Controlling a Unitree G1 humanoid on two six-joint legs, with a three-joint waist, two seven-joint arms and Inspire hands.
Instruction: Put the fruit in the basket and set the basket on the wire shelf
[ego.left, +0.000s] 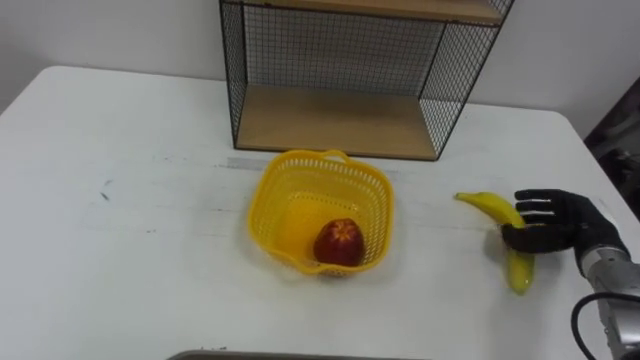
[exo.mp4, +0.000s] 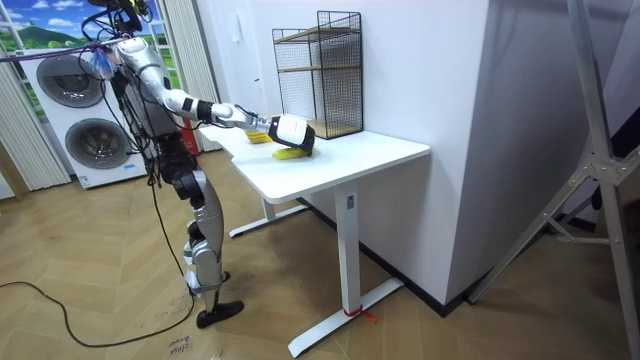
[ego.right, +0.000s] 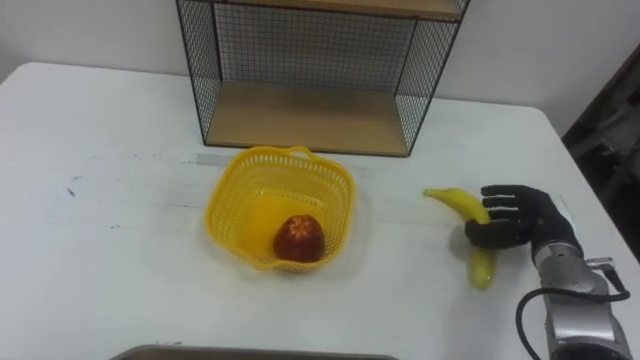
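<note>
Your right hand has its fingers still open at the middle of the banana, which lies on the surface to the right of the basket. The apple is already inside. Risk: the grip may be shallow, so the banana may slip on the lift, or it may clip the rim and shove the basket toward the wire shelf.

The robot's black right hand is seen laid on a curved yellow banana on a white rectangular table, near a black wire shelf.
</note>
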